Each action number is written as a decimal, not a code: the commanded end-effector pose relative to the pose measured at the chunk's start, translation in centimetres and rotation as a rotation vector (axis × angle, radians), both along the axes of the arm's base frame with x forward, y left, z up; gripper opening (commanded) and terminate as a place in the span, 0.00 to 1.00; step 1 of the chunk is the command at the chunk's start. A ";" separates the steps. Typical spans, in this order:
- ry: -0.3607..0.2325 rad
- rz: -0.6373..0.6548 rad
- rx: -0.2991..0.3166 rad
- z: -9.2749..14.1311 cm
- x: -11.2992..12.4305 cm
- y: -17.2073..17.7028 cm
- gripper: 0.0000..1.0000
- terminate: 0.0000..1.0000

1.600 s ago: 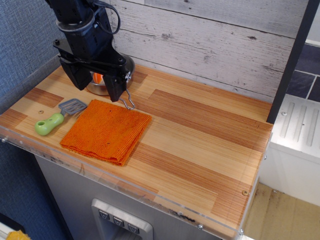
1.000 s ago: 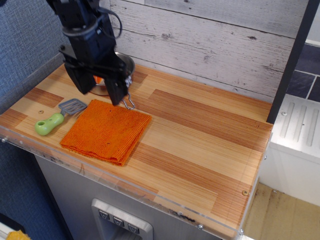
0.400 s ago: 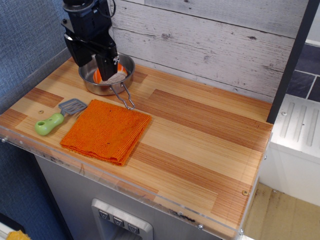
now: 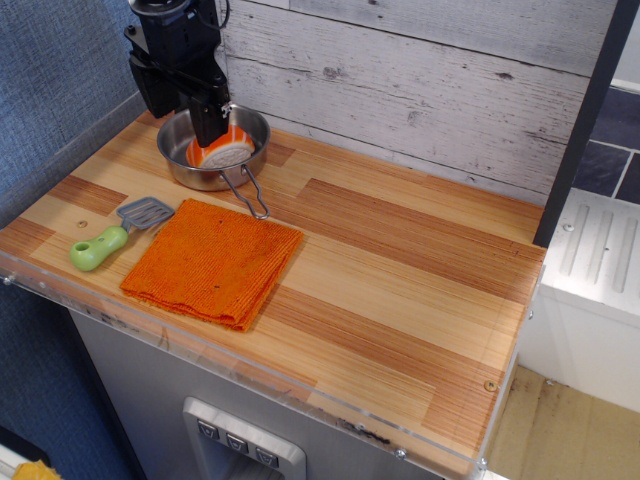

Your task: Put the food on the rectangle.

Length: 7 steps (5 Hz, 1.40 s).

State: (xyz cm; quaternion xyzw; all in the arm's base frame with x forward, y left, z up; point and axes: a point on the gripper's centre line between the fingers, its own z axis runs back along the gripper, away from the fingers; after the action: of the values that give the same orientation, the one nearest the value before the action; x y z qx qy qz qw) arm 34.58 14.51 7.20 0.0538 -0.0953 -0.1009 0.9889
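Lying tilted in the steel pan (image 4: pixel 180 160), the food (image 4: pixel 225 150) shows orange-and-white stripes just below the gripper (image 4: pixel 205 125); whether its fingers touch or grip it cannot be told. Nearer than the fingers, beyond the pan's wire handle (image 4: pixel 252 195), lies the rectangle (image 4: pixel 212 262), with a green-handled spatula (image 4: pixel 110 235) touching its left edge.

Sushi (image 4: pixel 226 150) in pan (image 4: pixel 180 165) behind cloth (image 4: pixel 212 262)

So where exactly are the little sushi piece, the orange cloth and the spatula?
sushi piece (image 4: pixel 224 150), the one camera view, on its orange striped side, inside the pan.
orange cloth (image 4: pixel 212 262), same view, middle of its ribbed top.
spatula (image 4: pixel 100 247), same view, on its green handle.
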 end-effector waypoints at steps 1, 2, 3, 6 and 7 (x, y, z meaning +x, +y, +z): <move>-0.029 -0.014 -0.001 0.5 2.6 1.4 1.00 0.00; -0.001 -0.067 -0.030 -0.7 3.5 0.7 1.00 0.00; 0.030 -0.108 -0.040 -1.7 4.0 0.3 1.00 0.00; 0.135 -0.163 -0.039 -4.4 4.0 -1.6 1.00 0.00; 0.129 -0.154 -0.035 -4.4 4.1 -2.0 0.00 0.00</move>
State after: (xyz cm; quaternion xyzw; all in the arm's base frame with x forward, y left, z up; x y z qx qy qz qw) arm 38.13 12.51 1.07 0.0102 -0.0163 -0.1732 0.9847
